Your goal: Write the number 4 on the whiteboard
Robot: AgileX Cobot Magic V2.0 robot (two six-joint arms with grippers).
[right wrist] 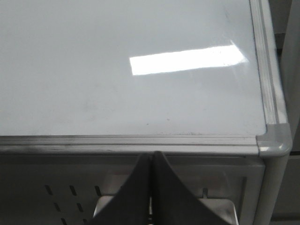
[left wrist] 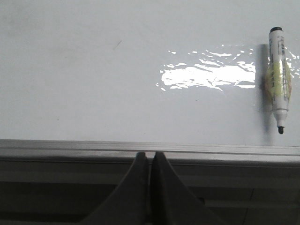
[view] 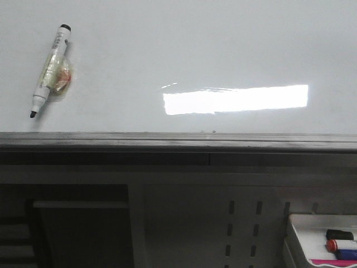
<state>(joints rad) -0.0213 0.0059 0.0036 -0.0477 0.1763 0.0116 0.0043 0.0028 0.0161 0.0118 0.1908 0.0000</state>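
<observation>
The whiteboard (view: 184,50) stands upright with a grey frame edge and a bright glare; no number 4 shows on it. A white marker (view: 50,70) with a black tip and yellowish tape round its body sits uncapped at the board's far left; it also shows in the left wrist view (left wrist: 278,79). My left gripper (left wrist: 150,154) is shut and empty, just off the board's lower frame, well apart from the marker. My right gripper (right wrist: 151,154) is shut and empty, off the lower frame by the board's right corner (right wrist: 274,140). Neither gripper shows in the front view.
A small white tray (view: 301,223) sits below the board at the front right, holding a few marker caps or markers (view: 340,244). A perforated grey panel (view: 242,229) lies below the board's frame.
</observation>
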